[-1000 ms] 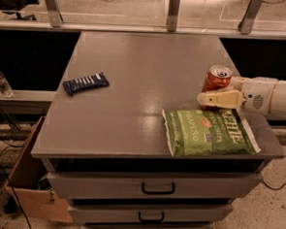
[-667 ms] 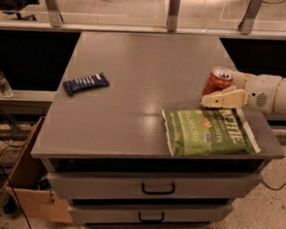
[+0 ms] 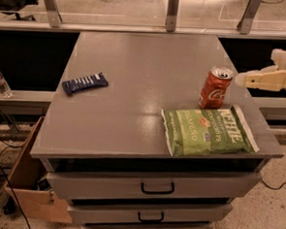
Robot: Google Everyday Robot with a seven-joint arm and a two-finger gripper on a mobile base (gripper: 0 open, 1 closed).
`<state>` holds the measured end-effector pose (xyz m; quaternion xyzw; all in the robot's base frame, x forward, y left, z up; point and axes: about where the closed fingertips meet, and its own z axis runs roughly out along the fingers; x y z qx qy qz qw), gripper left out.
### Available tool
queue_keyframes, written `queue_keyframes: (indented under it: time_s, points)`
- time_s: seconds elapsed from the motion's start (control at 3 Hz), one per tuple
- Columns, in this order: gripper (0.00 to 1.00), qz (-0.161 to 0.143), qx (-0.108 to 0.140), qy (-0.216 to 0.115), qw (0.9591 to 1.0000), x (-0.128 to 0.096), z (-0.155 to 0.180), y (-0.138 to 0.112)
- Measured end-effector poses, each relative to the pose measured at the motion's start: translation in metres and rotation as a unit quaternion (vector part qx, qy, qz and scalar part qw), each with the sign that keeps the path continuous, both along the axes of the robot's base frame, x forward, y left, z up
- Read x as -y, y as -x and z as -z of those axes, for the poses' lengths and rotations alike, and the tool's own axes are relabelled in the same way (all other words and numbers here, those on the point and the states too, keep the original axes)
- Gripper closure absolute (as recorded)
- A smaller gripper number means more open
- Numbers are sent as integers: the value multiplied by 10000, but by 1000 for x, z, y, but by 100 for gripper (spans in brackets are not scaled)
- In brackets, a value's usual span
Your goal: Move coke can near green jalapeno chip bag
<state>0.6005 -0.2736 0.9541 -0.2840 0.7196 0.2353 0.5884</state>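
Standing coke can beside green chip bag, pincer apart, right

coke can stands upright on the bench, just far of the green jalapeno chip bag; end effector hangs right of the can, apart.

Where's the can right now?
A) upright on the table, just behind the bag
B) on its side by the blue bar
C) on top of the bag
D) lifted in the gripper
A: the can stands upright on the table just behind the bag. The gripper is beside it at the table's right edge, not around it.
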Motion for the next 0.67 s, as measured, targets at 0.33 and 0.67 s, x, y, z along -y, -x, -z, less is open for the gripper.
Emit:
queue_keyframes:
  time_s: [0.33, 0.67]
  points:
    - [0, 506, 637, -192, 9965, 57, -61, 15]
    - [0, 578, 746, -210, 9953, 65, -73, 17]
